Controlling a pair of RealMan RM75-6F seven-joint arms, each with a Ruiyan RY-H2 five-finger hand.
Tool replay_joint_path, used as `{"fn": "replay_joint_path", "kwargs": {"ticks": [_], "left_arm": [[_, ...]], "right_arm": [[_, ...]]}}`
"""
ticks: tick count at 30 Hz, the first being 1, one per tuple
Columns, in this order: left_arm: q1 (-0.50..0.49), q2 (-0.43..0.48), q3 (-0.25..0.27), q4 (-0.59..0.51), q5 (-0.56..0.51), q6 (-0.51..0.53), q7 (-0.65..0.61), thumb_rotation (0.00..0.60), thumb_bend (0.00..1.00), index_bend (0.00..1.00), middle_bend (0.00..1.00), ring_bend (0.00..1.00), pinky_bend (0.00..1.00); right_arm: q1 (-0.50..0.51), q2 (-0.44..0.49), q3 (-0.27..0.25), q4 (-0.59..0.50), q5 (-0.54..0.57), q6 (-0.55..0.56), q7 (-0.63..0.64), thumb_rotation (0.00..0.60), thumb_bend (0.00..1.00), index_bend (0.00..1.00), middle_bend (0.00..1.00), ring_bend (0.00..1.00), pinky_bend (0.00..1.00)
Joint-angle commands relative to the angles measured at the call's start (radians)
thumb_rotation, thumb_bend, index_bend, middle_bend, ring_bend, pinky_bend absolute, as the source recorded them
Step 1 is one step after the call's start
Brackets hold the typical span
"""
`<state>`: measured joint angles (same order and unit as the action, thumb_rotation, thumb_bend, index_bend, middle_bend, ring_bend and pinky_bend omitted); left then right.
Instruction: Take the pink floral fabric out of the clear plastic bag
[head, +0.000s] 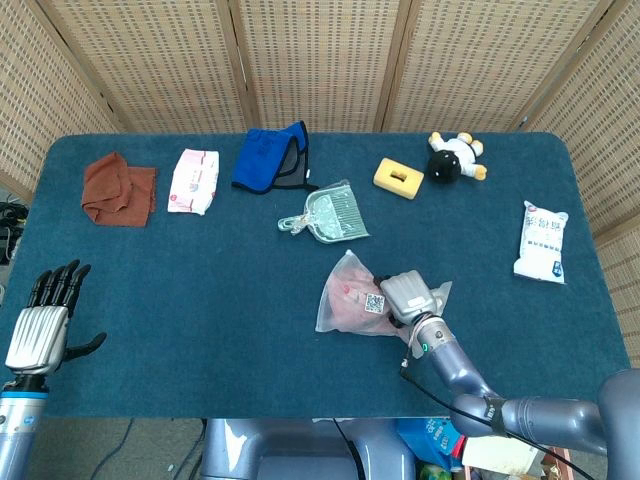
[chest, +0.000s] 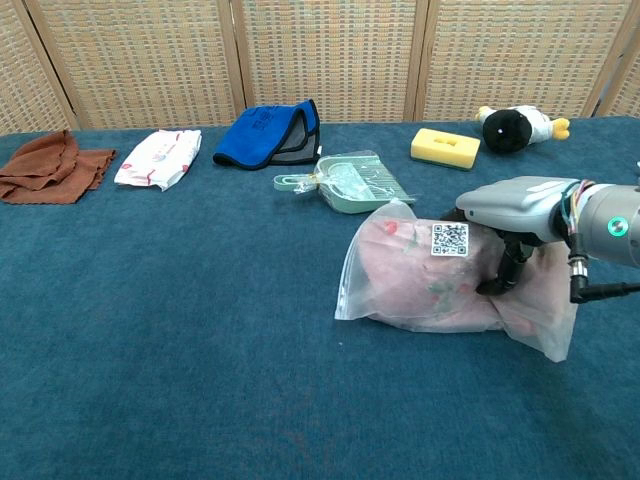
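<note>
Behind the blue-carpeted table (head: 200, 290) stand woven wicker screens (head: 310, 60).

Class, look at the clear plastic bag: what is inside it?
Inside the clear plastic bag lies pink floral fabric. The right hand grips the bag and hides part of the fabric.

The clear plastic bag (chest: 455, 285) lay bunched and tilted on the table; pink floral fabric (chest: 405, 265) sat inside.
</note>
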<state>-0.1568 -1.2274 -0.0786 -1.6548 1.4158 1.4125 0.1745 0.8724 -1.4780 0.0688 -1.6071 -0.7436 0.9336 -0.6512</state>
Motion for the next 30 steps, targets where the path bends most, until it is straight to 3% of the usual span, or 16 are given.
{"fn": "replay_joint_path", "kwargs": {"ticks": [1, 6, 12, 21, 26, 30], "left_arm": [[-0.008, -0.003, -0.005, 0.002, 0.003, -0.004, -0.001, 0.6, 0.21, 0.0, 0.0, 0.0, 0.0], [-0.05, -0.002, -0.031, 0.027, 0.027, -0.025, -0.028, 0.6, 0.21, 0.0, 0.0, 0.0, 0.0], [-0.156, 0.032, -0.07, 0.045, 0.077, -0.119, -0.072, 0.6, 0.21, 0.0, 0.0, 0.0, 0.0], [-0.326, 0.005, -0.124, 0.067, 0.113, -0.257, -0.112, 0.6, 0.21, 0.22, 0.0, 0.0, 0.0], [-0.386, -0.005, -0.152, 0.033, 0.078, -0.322, -0.177, 0.6, 0.21, 0.29, 0.0, 0.0, 0.0], [-0.448, -0.01, -0.173, -0.01, 0.003, -0.416, -0.16, 0.6, 0.21, 0.32, 0.0, 0.0, 0.0]], "right_arm": [[-0.072, 0.034, 0.016, 0.036, -0.288, -0.044, 0.306, 0.6, 1.0, 0.45, 0.54, 0.6, 0.71], [-0.073, 0.077, 0.058, 0.029, -0.443, -0.072, 0.515, 0.6, 1.0, 0.47, 0.55, 0.61, 0.71], [-0.039, 0.114, 0.124, -0.021, -0.48, -0.109, 0.629, 0.6, 1.0, 0.48, 0.55, 0.61, 0.71], [0.017, 0.089, 0.16, -0.057, -0.442, -0.126, 0.565, 0.6, 1.0, 0.48, 0.56, 0.62, 0.71], [0.032, 0.063, 0.154, -0.054, -0.419, -0.123, 0.515, 0.6, 1.0, 0.49, 0.56, 0.62, 0.71], [0.05, 0.029, 0.165, -0.04, -0.375, -0.123, 0.491, 0.6, 1.0, 0.49, 0.56, 0.62, 0.71]]}}
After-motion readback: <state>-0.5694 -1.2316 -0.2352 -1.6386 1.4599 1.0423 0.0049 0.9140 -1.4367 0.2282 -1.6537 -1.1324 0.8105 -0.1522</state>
